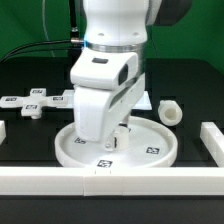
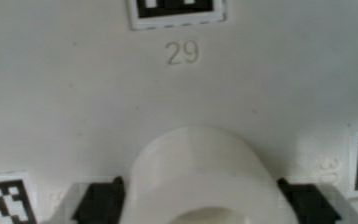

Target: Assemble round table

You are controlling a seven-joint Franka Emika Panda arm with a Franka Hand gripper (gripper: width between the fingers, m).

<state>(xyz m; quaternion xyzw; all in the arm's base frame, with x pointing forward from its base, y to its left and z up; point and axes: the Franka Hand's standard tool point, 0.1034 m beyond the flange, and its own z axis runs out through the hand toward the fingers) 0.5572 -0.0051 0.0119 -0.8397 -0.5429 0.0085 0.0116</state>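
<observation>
The large round rimmed disc (image 1: 160, 150) lies flat against the front border bar. My gripper (image 1: 118, 140) reaches down onto its middle. In the wrist view the gripper (image 2: 201, 200) has its dark fingers (image 2: 101, 200) tight on both sides of a white rounded post (image 2: 201, 165) that rises from the disc's face (image 2: 87, 110), near a tag numbered 29. The short thick cylinder (image 1: 171, 111) lies on the black table at the exterior view's right, apart from the disc. The flat cross-shaped piece (image 1: 32, 108) with its tags lies at the exterior view's left.
A long white border bar (image 1: 110, 182) runs along the front, touching the disc. Shorter bars stand at the exterior view's right (image 1: 212, 135) and left (image 1: 3, 130). The arm's body hides the disc's far middle.
</observation>
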